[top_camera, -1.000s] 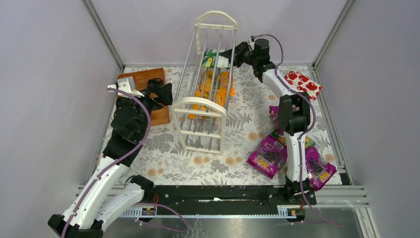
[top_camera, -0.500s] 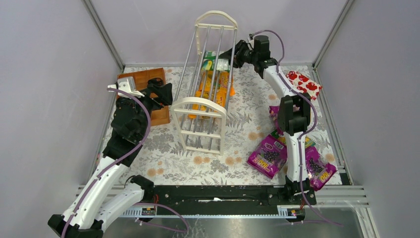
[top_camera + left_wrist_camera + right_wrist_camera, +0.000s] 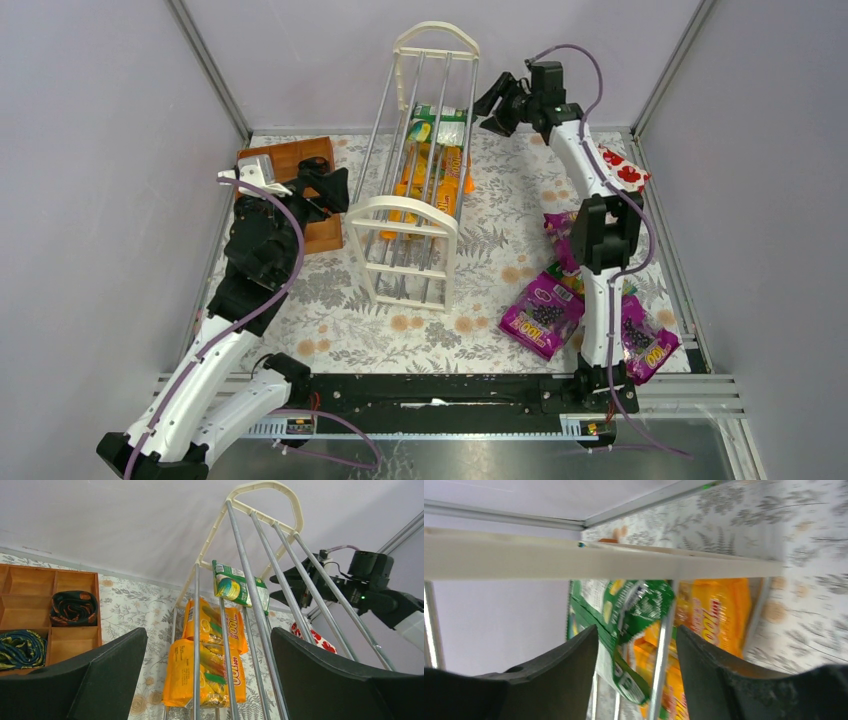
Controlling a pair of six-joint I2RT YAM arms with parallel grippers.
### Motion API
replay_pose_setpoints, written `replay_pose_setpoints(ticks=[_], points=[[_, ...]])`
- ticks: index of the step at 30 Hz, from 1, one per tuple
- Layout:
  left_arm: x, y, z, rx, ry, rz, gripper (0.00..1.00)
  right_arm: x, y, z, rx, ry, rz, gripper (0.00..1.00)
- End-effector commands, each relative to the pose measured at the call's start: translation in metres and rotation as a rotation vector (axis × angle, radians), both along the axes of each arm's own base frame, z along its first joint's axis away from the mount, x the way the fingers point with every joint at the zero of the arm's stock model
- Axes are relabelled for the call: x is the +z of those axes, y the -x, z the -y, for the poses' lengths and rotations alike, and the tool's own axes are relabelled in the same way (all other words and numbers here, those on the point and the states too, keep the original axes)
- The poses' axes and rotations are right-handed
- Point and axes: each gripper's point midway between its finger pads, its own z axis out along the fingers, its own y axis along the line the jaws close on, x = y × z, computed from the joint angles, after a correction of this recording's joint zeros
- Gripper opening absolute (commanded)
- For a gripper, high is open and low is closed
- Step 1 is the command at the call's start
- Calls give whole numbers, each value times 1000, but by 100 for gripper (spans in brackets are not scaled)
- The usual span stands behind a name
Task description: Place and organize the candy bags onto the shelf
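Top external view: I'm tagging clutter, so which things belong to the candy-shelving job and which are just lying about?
Job: shelf; green bag and orange bags already on it; loose purple bags.
Lying about: red packet; wooden tray; rolled cloths in it.

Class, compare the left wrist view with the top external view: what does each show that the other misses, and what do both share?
Only the left wrist view shows the two rolled dark cloths lying in compartments of the wooden tray. Only the top external view shows the purple candy bags lying right of the shelf. Both show the shelf holding the green candy bag and orange candy bags, the right gripper beside it, and the red packet.
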Motion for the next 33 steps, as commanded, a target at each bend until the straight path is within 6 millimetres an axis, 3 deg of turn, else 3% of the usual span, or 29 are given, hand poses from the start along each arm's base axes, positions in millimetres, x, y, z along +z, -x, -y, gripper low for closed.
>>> replay_pose_setpoints(ticks=[1, 4, 7, 9, 10, 13, 15, 19, 24, 29, 33], points=[[10, 4, 3, -26, 3, 25, 99, 50, 26, 57, -76, 264, 111, 70], [12, 6, 3, -29, 5, 31, 99, 48, 65, 84, -96, 418, 115, 77], [14, 7, 3, -31, 9, 36, 99, 30, 121, 100, -80, 485, 95, 83], [14, 8, 3, -32, 9, 37, 99, 15, 162, 104, -68, 479, 89, 88], [14, 8, 3, -31, 9, 36, 99, -13, 190, 106, -47, 477, 35, 90], [12, 6, 3, -28, 7, 31, 99, -37, 251, 108, -14, 444, -13, 93], [10, 5, 4, -34, 6, 27, 99, -46, 284, 113, -5, 449, -46, 93], [9, 4, 5, -33, 5, 24, 99, -39, 331, 143, -66, 562, -64, 95], [11, 5, 3, -29, 8, 29, 99, -34, 350, 180, -270, 650, -72, 99], [12, 7, 1, -20, 9, 34, 99, -57, 332, 191, -423, 576, -101, 100], [14, 10, 1, -15, 6, 41, 99, -74, 306, 200, -538, 381, -130, 100]])
